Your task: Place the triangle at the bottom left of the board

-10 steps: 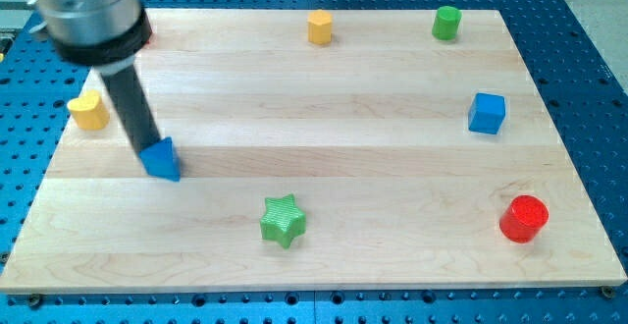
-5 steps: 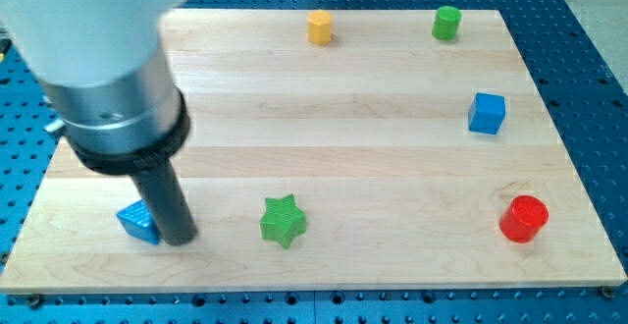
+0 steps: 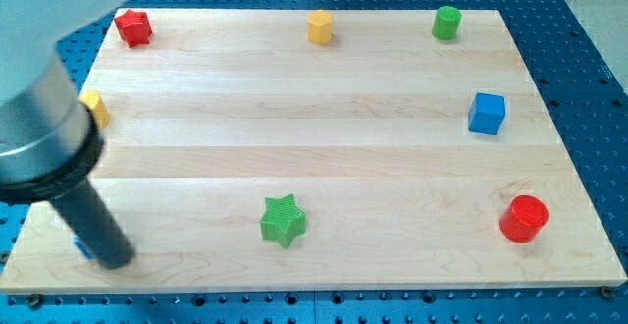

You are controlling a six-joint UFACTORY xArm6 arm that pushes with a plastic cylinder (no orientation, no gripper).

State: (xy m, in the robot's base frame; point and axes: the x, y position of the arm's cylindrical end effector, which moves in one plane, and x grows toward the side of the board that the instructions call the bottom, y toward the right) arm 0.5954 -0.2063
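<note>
The blue triangle (image 3: 81,246) is almost fully hidden behind my rod at the board's bottom left corner; only a small blue sliver shows at the rod's left side. My tip (image 3: 113,262) rests on the board just right of it, touching or nearly touching. The wide arm body covers the view's left edge.
A green star (image 3: 283,220) lies right of the tip. A red cylinder (image 3: 523,218) is at bottom right, a blue cube (image 3: 487,113) at right. A green cylinder (image 3: 446,22), yellow block (image 3: 320,27) and red block (image 3: 132,27) line the top. A yellow block (image 3: 96,108) peeks out at left.
My tip has moved down and left, pushing the blue triangle from the left middle into the bottom left corner. The red block at top left has come into sight.
</note>
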